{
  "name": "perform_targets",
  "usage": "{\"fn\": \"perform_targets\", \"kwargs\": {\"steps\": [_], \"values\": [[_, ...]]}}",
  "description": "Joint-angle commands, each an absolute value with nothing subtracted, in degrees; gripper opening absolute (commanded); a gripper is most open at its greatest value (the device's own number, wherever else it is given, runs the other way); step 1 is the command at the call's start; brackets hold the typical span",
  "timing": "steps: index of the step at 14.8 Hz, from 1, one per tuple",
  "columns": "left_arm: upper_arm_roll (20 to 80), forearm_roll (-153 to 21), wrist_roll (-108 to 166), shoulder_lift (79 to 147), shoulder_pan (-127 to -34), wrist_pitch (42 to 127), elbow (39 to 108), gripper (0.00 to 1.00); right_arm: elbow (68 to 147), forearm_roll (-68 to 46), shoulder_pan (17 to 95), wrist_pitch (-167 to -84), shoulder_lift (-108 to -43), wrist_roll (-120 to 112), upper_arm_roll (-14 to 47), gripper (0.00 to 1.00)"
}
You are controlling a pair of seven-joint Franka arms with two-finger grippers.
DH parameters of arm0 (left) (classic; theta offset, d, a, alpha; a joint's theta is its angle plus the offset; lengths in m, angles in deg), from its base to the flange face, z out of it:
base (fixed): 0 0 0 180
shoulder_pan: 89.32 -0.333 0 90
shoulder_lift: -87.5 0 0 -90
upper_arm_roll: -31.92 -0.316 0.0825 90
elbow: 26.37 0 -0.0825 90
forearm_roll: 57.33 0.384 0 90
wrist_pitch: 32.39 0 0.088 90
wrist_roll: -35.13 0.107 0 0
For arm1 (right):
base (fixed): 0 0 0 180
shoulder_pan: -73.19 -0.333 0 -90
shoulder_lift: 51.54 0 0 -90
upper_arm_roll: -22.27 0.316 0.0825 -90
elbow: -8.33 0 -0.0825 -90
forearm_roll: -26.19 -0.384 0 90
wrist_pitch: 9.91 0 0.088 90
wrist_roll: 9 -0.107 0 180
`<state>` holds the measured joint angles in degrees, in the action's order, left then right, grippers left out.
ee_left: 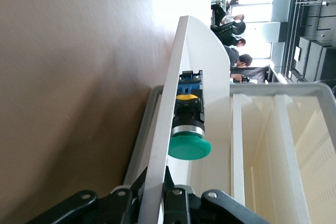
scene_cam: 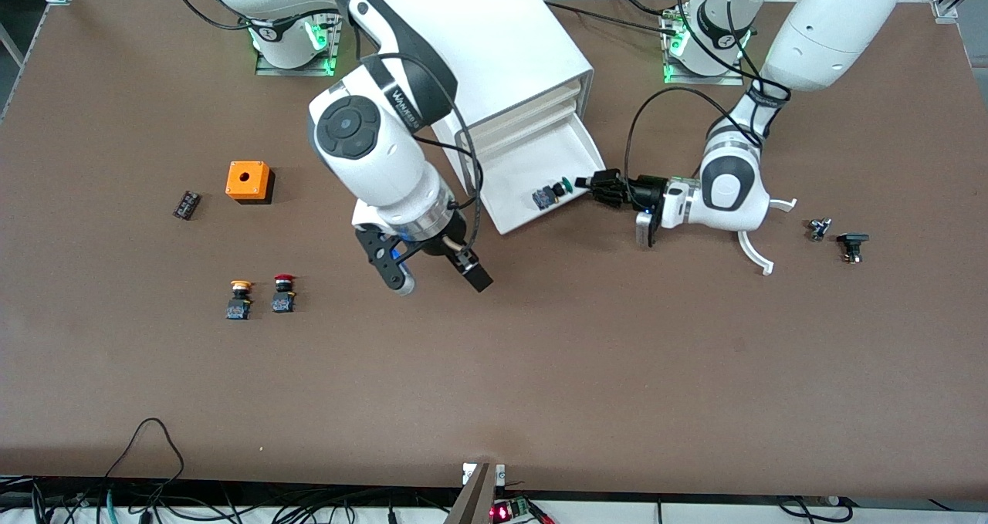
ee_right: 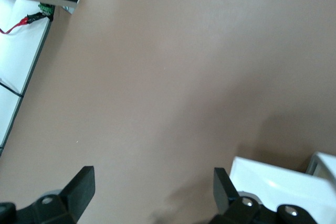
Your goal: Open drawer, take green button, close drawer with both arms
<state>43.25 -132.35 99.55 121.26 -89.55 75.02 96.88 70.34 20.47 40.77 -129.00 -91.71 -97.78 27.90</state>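
**Drawer pulled out, green button lying inside**

Brown matte tabletop (scene_cam: 540, 370) is filling the scene, with loose cables trailing along its nearest edge. Nearest the front camera, toward the right arm's end, a yellow-capped push button (scene_cam: 240, 299) and a red-capped push button (scene_cam: 283, 292) are lying side by side. Above the table just in front of the drawer, the right arm's black two-finger gripper (scene_cam: 432, 271) is hanging with its jaws spread wide and nothing between them. Farther back, a small dark flat part (scene_cam: 186, 204) and an orange plastic box with a round hole (scene_cam: 248, 181) are resting near each other. Toward the left arm's end, 2 small dark metal parts (scene_cam: 837, 238) are lying close together. The wide shallow white plastic drawer (scene_cam: 532, 165) is standing pulled out of the white boxy cabinet (scene_cam: 494, 45). Inside it, the small push button with a green mushroom cap and black-and-blue body (scene_cam: 552, 194) (ee_left: 189, 129) is lying on its side near the drawer's front wall. The left arm's black gripper (scene_cam: 598, 184) is sitting at that wall, 1 finger on each side, jaws narrowly parted around the wall and not touching the button.
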Motion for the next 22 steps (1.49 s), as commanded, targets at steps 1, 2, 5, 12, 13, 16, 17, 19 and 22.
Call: {"fn": "perform_targets", "kwargs": {"steps": [1,2,5,12,13,16,17,19,22], "values": [[42.6,-130.4,98.2,125.4,-90.5,76.2,90.6,0.0,67.8,20.0,38.3,-130.0,-93.7,-103.7,27.6,1.0],[42.6,-129.9,98.2,125.6,-91.0,76.1,90.2,0.0,67.8,20.1,37.2,-130.1,-94.1,-104.4,27.5,1.0],[42.6,-129.8,98.6,125.4,-91.4,75.8,90.1,1.0,67.8,20.7,34.3,-130.0,-95.9,-107.4,27.2,1.0],[42.5,-118.8,82.0,118.6,-93.3,73.7,86.8,1.0,67.9,24.2,29.3,-129.9,-100.9,-113.1,27.2,1.0],[42.4,-116.0,78.1,117.8,-93.4,72.8,85.6,1.0,67.9,24.3,28.9,-130.0,-101.6,-113.8,27.1,1.0],[42.4,-103.8,65.8,114.9,-93.7,71.2,80.7,1.0,67.9,24.3,27.5,-131.8,-103.4,-114.5,26.3,1.0],[42.4,-99.4,61.9,114.7,-93.7,69.8,78.7,1.0,67.8,24.3,27.3,-132.8,-103.9,-114.6,26.1,1.0],[42.4,-91.6,55.7,114.4,-93.7,66.7,74.2,1.0,67.8,24.3,27.1,-135.1,-105.0,-116.2,26.1,1.0],[42.5,-80.3,48.1,114.4,-93.6,62.1,67.6,1.0,67.9,24.3,26.3,-135.4,-105.9,-116.4,26.1,1.0]]}}
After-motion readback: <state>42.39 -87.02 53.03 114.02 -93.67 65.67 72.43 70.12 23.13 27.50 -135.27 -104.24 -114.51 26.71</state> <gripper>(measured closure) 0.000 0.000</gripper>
